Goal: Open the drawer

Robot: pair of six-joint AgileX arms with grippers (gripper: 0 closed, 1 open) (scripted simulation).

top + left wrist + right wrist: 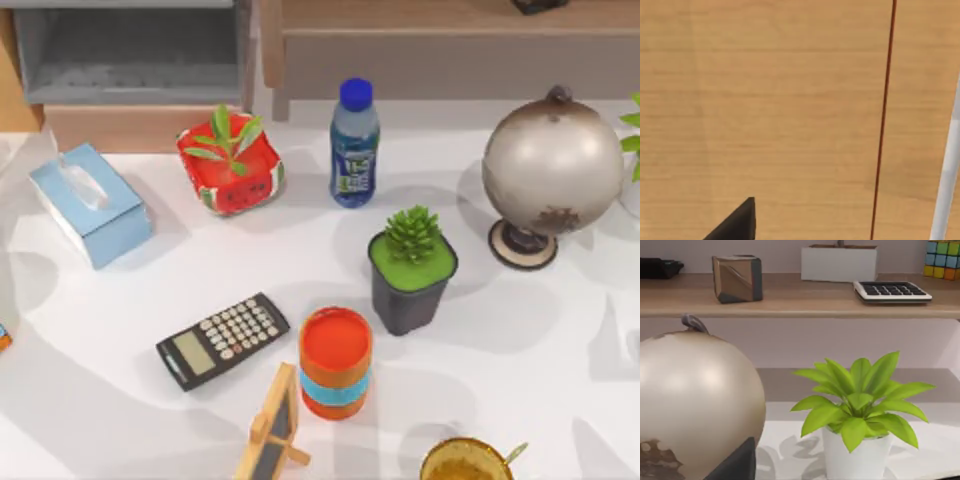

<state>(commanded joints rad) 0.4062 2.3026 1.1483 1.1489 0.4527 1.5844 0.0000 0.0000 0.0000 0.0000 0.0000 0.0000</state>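
Directly before the left pincer point(737, 222) stands the drawer point(770, 100).

Top view looks down; wrist views sit close, sharing the globe point(552, 162).

far left: tissue box point(90, 203) | centre: water bottle point(354, 143), calculator point(223, 340), orange can point(335, 361) | right of me: globe point(552, 172)

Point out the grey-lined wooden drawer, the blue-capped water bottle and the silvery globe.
Grey-lined wooden drawer point(140, 125): top view, tan front.
Blue-capped water bottle point(354, 150): top view, label.
Silvery globe point(552, 165): top view, sphere's middle.
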